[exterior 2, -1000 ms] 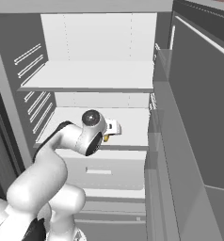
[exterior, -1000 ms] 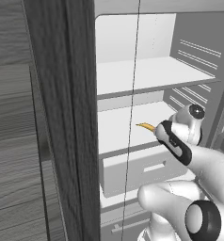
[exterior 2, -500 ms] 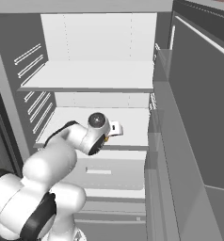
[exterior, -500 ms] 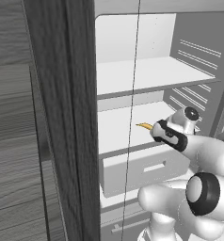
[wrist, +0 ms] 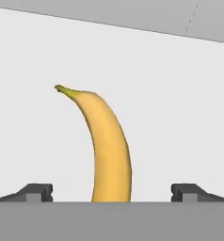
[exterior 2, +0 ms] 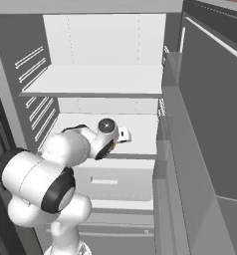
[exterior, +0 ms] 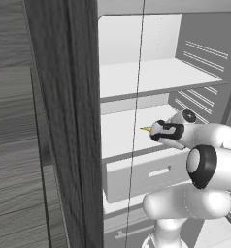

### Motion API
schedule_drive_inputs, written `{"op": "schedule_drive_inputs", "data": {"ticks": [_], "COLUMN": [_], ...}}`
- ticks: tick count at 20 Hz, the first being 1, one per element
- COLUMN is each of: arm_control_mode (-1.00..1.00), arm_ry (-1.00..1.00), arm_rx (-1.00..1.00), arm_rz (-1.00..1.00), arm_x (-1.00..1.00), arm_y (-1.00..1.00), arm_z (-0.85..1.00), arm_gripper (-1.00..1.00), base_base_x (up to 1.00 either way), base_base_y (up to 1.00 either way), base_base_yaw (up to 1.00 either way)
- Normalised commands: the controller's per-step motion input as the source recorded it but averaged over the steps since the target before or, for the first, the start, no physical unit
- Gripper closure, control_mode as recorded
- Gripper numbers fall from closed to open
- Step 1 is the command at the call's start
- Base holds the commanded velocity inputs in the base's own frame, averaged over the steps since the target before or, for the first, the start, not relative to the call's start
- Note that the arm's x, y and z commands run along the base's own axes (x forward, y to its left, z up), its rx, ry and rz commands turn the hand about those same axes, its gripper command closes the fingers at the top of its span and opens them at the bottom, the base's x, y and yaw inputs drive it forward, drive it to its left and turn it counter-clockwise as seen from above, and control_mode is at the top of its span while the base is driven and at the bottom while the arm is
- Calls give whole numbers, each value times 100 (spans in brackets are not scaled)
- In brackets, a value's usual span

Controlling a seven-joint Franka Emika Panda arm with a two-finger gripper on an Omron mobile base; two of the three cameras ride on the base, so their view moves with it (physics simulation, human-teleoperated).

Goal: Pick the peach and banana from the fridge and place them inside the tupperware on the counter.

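gripper (wrist: 111,195): your jaws spread wide, nothing held.
banana (wrist: 106,148): flat on fridge (exterior 2: 103,45) middle shelf (exterior 2: 140,130), between your fingertips (wrist: 36,192), bare shelf either side.

No text, label, brand, number or sign can be read anywhere in these pictures. The fridge (exterior 2: 105,79) walls and shelves are plain white and grey, the banana (wrist: 109,150) carries no sticker, and the dark wood panel (exterior: 20,121) beside the fridge is bare.
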Motion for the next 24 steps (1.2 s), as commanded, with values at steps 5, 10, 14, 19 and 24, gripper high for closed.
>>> {"op": "schedule_drive_inputs", "data": {"ticks": [5, 10, 14, 19, 24], "arm_control_mode": [-100, -100, -100, -100, -100], "arm_ry": [4, 2, 2, 11, 7], "arm_rx": [0, 0, 0, 0, -4], "arm_rz": [1, 0, 0, 0, -2], "arm_x": [39, 29, 30, 0, -93], "arm_y": [0, 0, 0, 0, 1], "arm_z": [-24, -49, -58, -74, -77], "arm_gripper": [-100, -100, 100, 100, 100], "base_base_x": [0, 0, 0, 0, 0], "base_base_y": [0, 0, 0, 0, 0], "base_base_yaw": [0, 0, 0, 0, 0]}}
